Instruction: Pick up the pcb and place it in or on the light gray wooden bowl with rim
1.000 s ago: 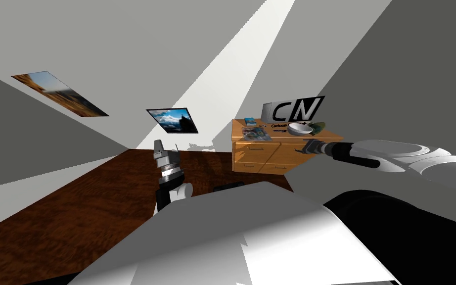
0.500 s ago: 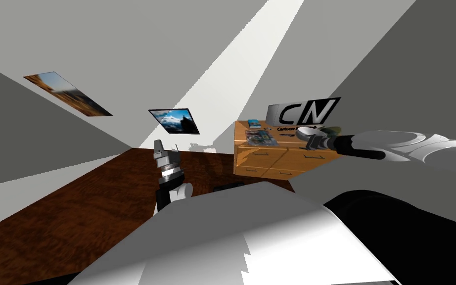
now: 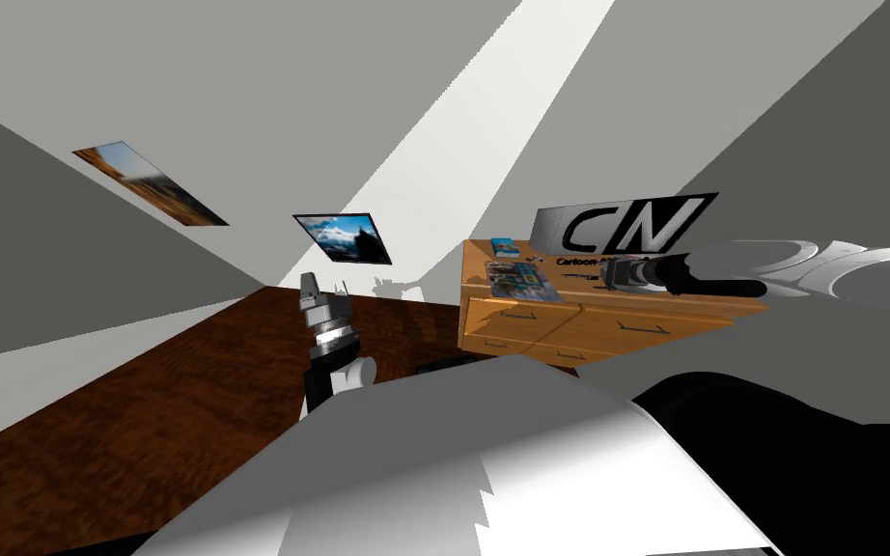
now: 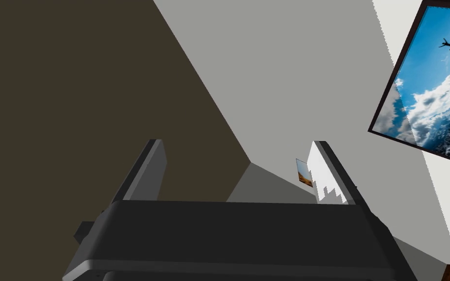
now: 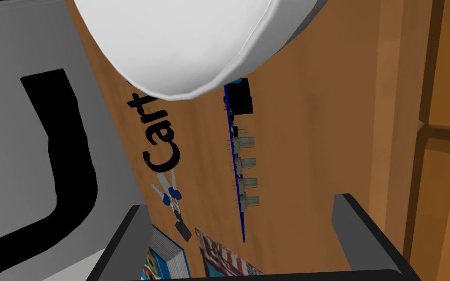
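The pcb [image 5: 238,166] is a thin blue board seen edge-on, with small grey parts and a black block on one side. It lies on the wooden dresser top [image 5: 317,122]. Its near end reaches between the fingers of my right gripper [image 5: 243,224], which is open and does not touch it. Just past the board's far end sits the white bowl with a rim [image 5: 190,44]. In the head view my right gripper [image 3: 609,274] hovers over the dresser [image 3: 569,328]. My left gripper [image 3: 322,290] is raised over the floor, open [image 4: 238,168] and empty.
A grey box with black CN letters [image 3: 626,227] stands at the back of the dresser, close beside the bowl [image 5: 24,146]. Keys with blue tags [image 5: 170,195], a magazine [image 3: 520,280] and a small blue book [image 3: 503,247] also lie on the top. Dark wooden floor [image 3: 144,415] stretches to the left.
My view has swung and drawn nearer, so the dresser sits larger and further right. My right arm has risen from the dresser's front edge to over its top. The left arm has not moved.
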`<state>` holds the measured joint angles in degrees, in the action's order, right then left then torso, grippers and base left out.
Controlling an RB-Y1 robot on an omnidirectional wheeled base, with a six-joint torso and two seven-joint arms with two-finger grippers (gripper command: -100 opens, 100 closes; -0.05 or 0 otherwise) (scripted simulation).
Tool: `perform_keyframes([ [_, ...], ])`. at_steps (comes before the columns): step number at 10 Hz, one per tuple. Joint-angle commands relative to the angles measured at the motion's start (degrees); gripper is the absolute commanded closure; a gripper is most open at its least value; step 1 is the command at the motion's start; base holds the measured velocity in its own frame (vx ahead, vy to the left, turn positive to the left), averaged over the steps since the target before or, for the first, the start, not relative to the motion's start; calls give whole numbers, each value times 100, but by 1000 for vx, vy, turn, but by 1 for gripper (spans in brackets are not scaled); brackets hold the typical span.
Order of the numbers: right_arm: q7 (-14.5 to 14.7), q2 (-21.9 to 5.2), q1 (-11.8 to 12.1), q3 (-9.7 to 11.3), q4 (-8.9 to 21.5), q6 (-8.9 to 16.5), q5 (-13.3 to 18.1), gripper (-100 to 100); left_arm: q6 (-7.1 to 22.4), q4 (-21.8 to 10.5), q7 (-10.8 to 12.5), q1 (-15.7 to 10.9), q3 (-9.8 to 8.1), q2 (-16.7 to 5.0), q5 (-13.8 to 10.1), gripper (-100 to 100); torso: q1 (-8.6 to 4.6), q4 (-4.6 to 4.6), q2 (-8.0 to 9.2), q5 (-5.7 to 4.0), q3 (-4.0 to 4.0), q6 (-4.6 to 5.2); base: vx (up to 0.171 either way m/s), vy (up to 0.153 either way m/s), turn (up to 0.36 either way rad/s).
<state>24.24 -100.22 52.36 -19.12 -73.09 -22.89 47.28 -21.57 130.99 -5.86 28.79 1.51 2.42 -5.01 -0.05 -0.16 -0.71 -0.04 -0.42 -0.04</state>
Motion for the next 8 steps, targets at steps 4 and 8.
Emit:
perform_keyframes([
  [4, 67, -46, 139, 39, 23, -106, 106, -100, 0, 0, 0, -1, 0, 0, 0, 0, 0, 13, 55, -1, 32, 6, 56, -26, 14],
  [8, 160, 192, 151, 183, -51, 58, 145, -100, 0, 0, 0, -1, 0, 0, 0, 0, -9, 13, 51, -3, 30, 4, 36, -25, 74],
])
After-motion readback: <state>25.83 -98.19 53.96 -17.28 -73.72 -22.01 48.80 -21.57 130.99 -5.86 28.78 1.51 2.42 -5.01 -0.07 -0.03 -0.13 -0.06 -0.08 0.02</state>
